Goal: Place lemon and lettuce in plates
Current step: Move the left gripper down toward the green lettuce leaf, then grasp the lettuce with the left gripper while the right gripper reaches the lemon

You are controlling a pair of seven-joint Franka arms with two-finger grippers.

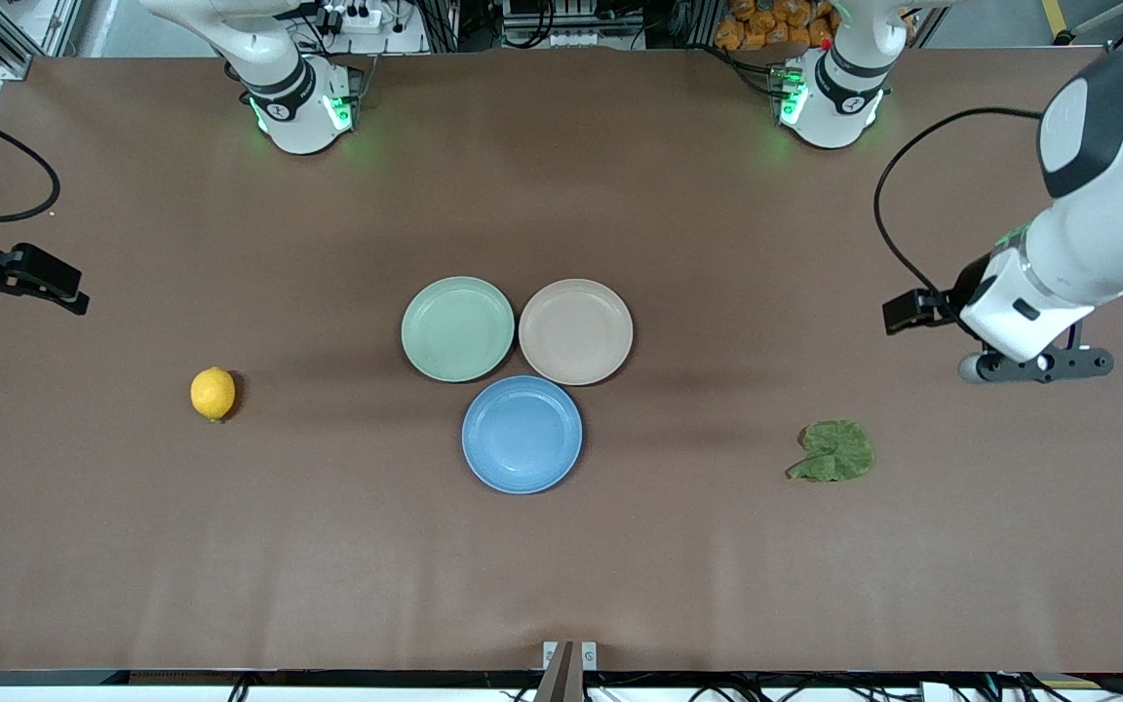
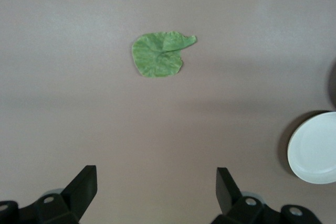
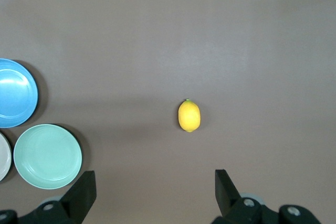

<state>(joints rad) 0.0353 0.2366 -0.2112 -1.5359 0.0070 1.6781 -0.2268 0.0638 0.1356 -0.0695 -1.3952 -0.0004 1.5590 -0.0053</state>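
Observation:
The lemon point(image 1: 212, 393) lies on the table toward the right arm's end and also shows in the right wrist view point(image 3: 189, 116). The lettuce point(image 1: 834, 451) lies flat toward the left arm's end and shows in the left wrist view point(image 2: 157, 56). The light blue plate point(image 1: 522, 434) and the beige-pink plate point(image 1: 575, 331) sit empty mid-table. My left gripper point(image 1: 1039, 364) point(image 2: 156, 187) hangs open and empty over bare table beside the lettuce. My right gripper point(image 1: 20, 278) point(image 3: 155, 190) hangs open and empty over bare table beside the lemon.
A mint-green plate point(image 1: 457, 329) touches the other two plates and is empty; it shows in the right wrist view point(image 3: 47, 156) beside the blue plate point(image 3: 13, 93). A pale plate's edge point(image 2: 315, 148) shows in the left wrist view. The robot bases point(image 1: 303, 107) stand along the table's back edge.

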